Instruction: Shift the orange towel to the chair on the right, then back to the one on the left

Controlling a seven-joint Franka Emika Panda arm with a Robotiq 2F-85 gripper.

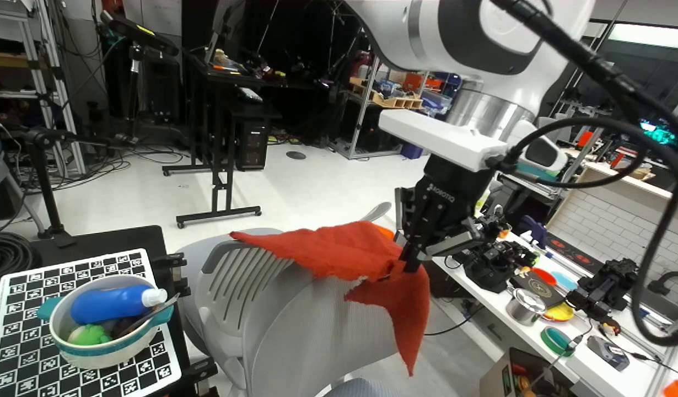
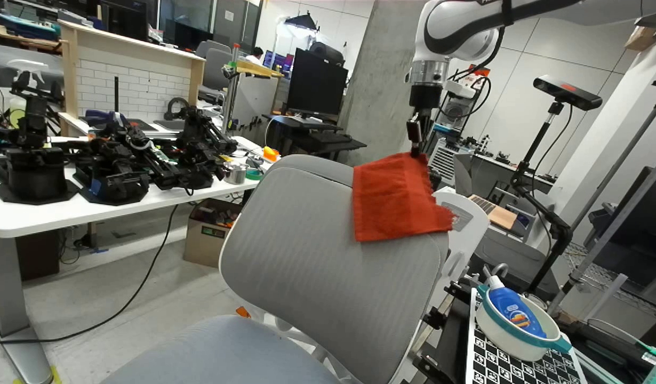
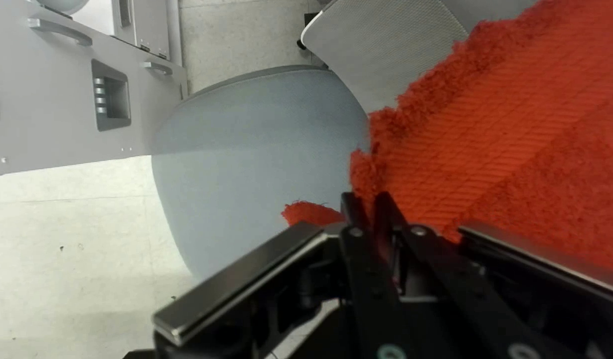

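The orange-red towel (image 1: 339,251) hangs at the top of a grey mesh chair back (image 1: 311,336). In an exterior view (image 2: 397,200) it covers the upper right corner of that chair back (image 2: 312,250). A second, paler chair (image 1: 229,292) with a slatted back stands just behind, and one towel end reaches over it. My gripper (image 1: 410,264) points down with its fingers shut on a towel edge. In the wrist view the fingertips (image 3: 369,202) pinch the towel (image 3: 511,149), with a small flap to their left. I cannot tell how much weight the chair bears.
A blue-grey seat (image 3: 261,164) lies below the gripper. A bowl (image 1: 110,353) with a blue bottle (image 1: 116,303) stands on a checkered board beside the chairs. A white table (image 2: 210,194) holds black robot arms. A cardboard box (image 2: 205,240) stands on the floor.
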